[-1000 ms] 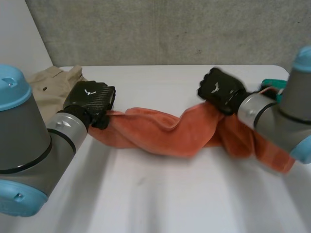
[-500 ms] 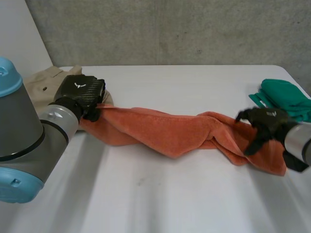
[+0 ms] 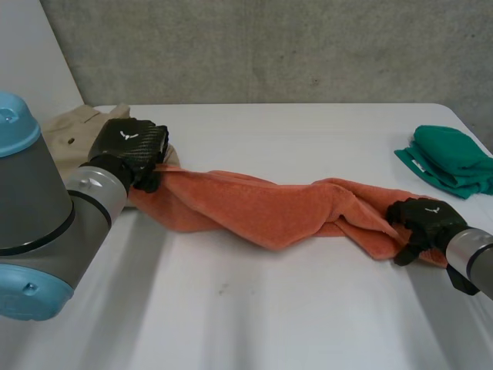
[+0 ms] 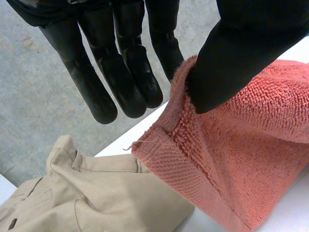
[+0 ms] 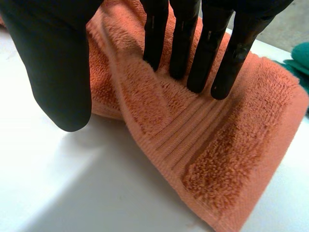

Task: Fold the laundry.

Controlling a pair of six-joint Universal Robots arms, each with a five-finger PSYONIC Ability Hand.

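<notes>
Stretched across the white table (image 3: 254, 308), an orange terry towel (image 3: 254, 204), twisted and bunched along its middle, ribbed band near each end. Beige trousers (image 3: 73, 135) behind its left end, folded green cloth (image 3: 451, 158) beyond its right. Left end's corner pinched by the left hand (image 3: 132, 146), thumb against fingers. Right hand (image 3: 422, 217) spread wide, straight fingers (image 5: 183, 43) pressing on the right end, thumb just beside its edge.

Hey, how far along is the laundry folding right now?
Looks done: a green cloth lies folded at the table's right side. In hand: the orange towel, stretched out but bunched; the left hand pinches one end, the right hand rests its fingers on the other. Left: flattening and folding that towel, then the beige trousers lying rumpled by the left hand.
</notes>
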